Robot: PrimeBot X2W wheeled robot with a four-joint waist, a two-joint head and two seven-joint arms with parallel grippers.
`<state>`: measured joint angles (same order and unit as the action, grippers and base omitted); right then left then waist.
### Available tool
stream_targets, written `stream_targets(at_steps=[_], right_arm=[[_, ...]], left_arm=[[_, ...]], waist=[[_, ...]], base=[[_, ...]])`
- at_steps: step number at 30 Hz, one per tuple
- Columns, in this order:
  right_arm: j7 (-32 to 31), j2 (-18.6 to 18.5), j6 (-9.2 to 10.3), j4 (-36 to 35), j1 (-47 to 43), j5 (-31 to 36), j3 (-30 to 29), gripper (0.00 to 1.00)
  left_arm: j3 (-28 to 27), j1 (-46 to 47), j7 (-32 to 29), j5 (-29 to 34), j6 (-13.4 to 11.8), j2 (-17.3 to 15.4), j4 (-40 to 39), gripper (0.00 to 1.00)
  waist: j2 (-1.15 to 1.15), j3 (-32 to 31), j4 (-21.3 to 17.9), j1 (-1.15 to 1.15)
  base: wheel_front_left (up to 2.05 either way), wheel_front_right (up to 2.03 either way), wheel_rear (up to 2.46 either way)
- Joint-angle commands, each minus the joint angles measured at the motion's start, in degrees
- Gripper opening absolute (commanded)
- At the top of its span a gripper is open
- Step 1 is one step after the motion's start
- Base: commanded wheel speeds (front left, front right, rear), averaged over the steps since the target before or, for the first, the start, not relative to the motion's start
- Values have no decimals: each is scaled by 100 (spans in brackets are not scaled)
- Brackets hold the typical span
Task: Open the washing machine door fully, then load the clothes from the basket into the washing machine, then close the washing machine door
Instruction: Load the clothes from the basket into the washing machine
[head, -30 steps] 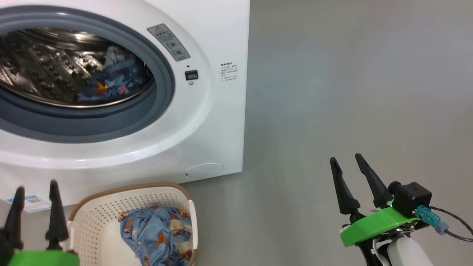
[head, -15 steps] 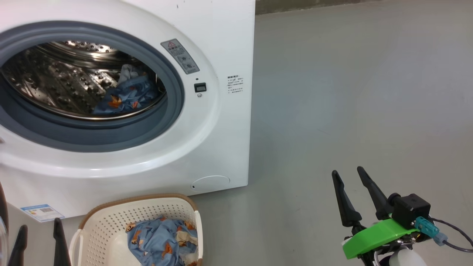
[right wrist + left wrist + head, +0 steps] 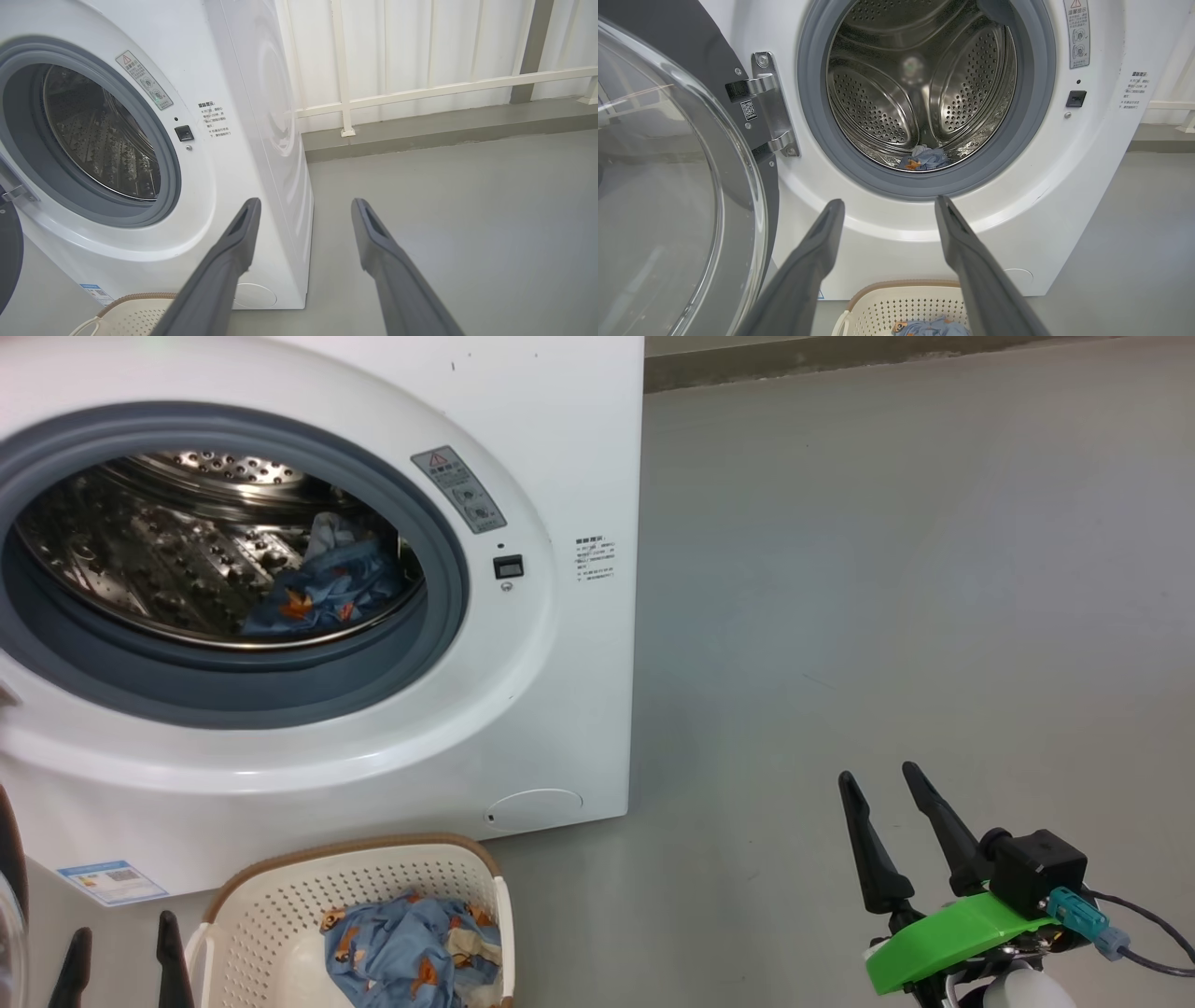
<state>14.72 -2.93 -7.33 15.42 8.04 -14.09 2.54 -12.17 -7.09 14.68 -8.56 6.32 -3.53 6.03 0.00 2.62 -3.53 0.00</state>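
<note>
Straddling bottom edge: basket [image 3: 359, 847]; left gripper [image 3: 125, 926]

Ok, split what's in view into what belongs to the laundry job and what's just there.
Job: washing machine; its open door; basket; bear-print clothes in the basket; another piece lying in the drum.
Just there: white railing; panelled wall; grey floor.

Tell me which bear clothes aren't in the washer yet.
Start at the big white washing machine. On the floor in front of it sits a cream basket; the blue bear-print clothes lie inside, unlike the matching piece in the steel drum.
</note>
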Motion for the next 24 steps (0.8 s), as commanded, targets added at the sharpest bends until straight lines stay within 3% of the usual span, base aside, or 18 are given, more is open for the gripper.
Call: stream_targets(at_steps=[1,24], right_arm=[[28,5,-16,-146,18,47,104,100],[28,5,-16,-271,63,53,64,100]], left_arm=[[-195,-1,32,60,22,-49,-116,100],[-211,99,32,-72,72,39,24,100]], waist=[[0,2,4,0],[0,321,18,0]], base=[[0,0,0],[0,0,0]])
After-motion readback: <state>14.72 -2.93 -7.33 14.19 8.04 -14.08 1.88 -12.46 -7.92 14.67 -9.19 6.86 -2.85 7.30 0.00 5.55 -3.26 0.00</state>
